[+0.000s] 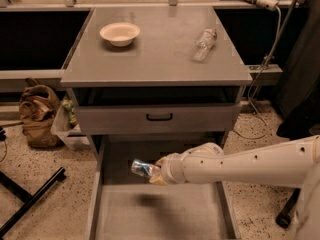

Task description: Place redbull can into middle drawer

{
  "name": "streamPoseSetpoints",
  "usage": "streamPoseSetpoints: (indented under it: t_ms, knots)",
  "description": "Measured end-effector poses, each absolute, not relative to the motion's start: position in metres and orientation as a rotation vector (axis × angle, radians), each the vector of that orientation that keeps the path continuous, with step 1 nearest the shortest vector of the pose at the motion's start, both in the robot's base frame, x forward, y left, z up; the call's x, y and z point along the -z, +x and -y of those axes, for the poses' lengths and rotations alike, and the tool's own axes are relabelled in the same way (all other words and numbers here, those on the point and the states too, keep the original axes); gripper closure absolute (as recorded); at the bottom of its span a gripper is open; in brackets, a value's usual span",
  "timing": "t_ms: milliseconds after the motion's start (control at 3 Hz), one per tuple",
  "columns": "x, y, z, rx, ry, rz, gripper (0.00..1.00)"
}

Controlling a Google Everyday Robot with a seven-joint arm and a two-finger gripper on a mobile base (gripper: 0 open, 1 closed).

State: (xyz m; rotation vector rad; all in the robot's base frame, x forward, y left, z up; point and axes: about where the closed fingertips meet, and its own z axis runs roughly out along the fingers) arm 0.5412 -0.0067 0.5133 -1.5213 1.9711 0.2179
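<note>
Currently your gripper (154, 174) hangs over the pulled-out middle drawer (200, 215). Its fingers are clamped on the redbull can (141, 167), which pokes out left, clear of the floor.

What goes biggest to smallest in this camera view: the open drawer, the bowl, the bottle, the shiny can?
1. middle drawer
2. bowl and plastic bottle, about alike
3. redbull can, partly hidden by the gripper holding it over the drawer
</note>
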Motion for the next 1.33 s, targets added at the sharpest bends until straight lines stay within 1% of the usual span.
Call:
streamPoseSetpoints:
  t_ms: [667,1333]
  knots:
    - [-0.426,0.512,-0.004,-0.417,-1.470,-2.106,1.00]
    - [-0.390,0.496,-0.014,-0.541,-1.416,-2.106,1.00]
